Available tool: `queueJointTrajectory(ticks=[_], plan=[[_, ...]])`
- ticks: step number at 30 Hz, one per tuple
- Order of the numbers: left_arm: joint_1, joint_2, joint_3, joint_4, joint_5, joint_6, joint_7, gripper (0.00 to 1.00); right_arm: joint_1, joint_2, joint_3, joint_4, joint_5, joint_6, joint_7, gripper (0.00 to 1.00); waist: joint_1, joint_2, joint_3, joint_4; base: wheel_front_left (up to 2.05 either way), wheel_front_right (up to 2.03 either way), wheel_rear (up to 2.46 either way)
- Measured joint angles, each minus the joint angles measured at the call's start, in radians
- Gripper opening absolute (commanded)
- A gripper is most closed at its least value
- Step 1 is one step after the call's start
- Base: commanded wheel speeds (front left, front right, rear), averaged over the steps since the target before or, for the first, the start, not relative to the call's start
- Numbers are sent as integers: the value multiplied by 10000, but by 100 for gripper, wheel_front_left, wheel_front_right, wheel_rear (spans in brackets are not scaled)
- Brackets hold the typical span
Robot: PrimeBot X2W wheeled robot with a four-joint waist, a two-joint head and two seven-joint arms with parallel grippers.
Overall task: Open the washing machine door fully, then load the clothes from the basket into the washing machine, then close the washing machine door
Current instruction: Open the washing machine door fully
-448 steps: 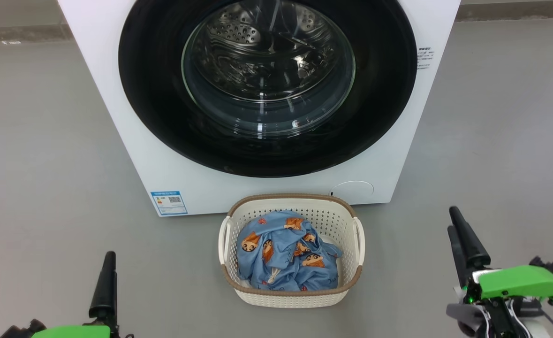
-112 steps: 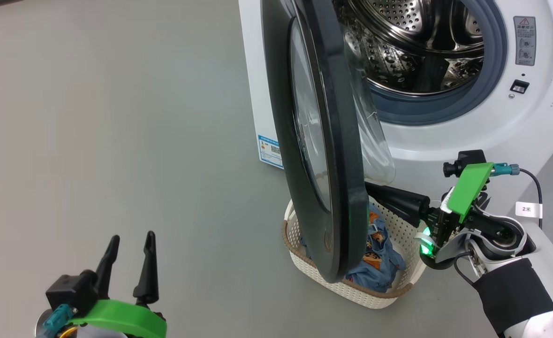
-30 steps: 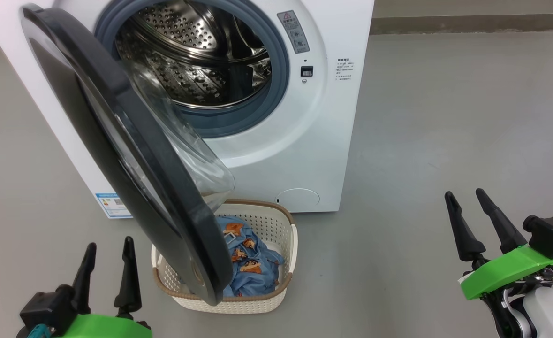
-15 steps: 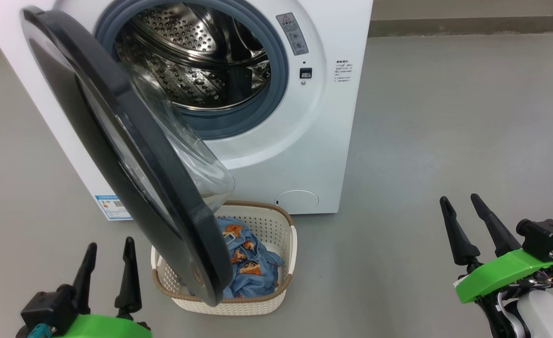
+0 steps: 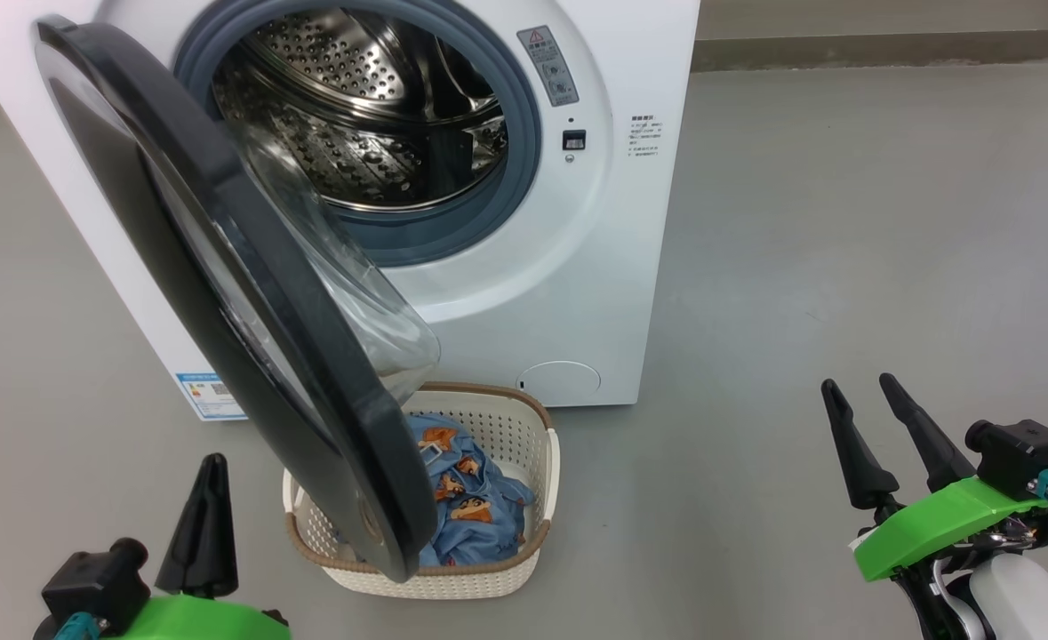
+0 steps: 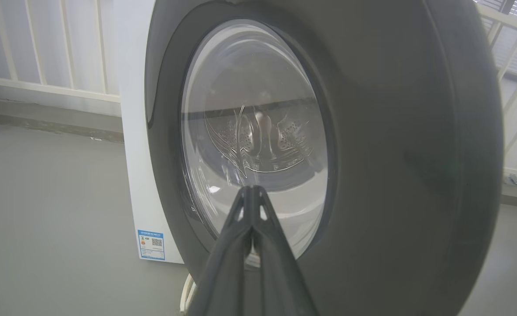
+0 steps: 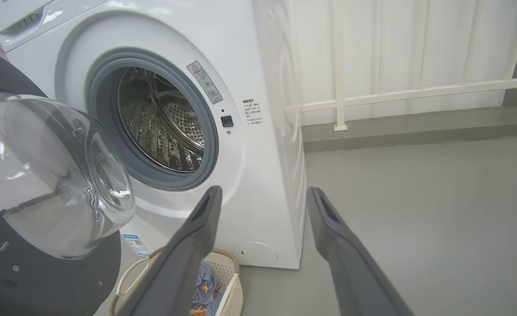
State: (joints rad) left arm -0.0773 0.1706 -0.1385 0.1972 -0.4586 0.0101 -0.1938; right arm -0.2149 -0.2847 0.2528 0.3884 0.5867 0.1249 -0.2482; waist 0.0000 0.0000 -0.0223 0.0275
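Black-rimmed, the washing machine door (image 5: 346, 427) hangs half-swung over the basket (image 5: 488, 582), hiding part of the clothes (image 5: 466, 498). It probably needs pushing wider before loading. Facing its outer glass, the left claw (image 5: 212, 462) is pinched into one blunt point, seemingly for nudging, while the right claw (image 5: 854, 382) hovers wide and empty, well apart.

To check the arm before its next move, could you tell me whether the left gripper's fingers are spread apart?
No, the left gripper has its fingers pressed together, tips touching, pointing at the door.
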Motion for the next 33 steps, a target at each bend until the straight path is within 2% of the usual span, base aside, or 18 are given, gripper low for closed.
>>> queueJointTrajectory(ticks=[8, 16, 23, 28, 33], plan=[[-6, 4, 105, -543, -159, -2, -148, 0, 0, 0, 8, 29, 8, 0, 0, 100, 0, 0, -30, 18, 0, 0, 0], [-257, 10, 46, -2550, -138, 84, -245, 0, 0, 15, 8, 56, 10, 0, -2, 100, 0, 0, -28, 69, 0, 0, 0], [-686, 2, -698, -4052, 38, 69, 347, 0, -5, 92, 8, 54, 10, 0, -12, 100, 0, 0, 0, 25, 0, 0, 0], [-665, -219, -1515, -4056, 36, -86, 890, 0, -10, 232, 40, 54, 10, 0, -12, 100, 0, 0, 20, -122, 0, 0, 0], [-594, -426, -2128, -3200, -48, -270, 1160, 0, -12, 261, 59, 58, 25, 0, -13, 100, 0, 0, 59, -311, 0, 0, 0]])
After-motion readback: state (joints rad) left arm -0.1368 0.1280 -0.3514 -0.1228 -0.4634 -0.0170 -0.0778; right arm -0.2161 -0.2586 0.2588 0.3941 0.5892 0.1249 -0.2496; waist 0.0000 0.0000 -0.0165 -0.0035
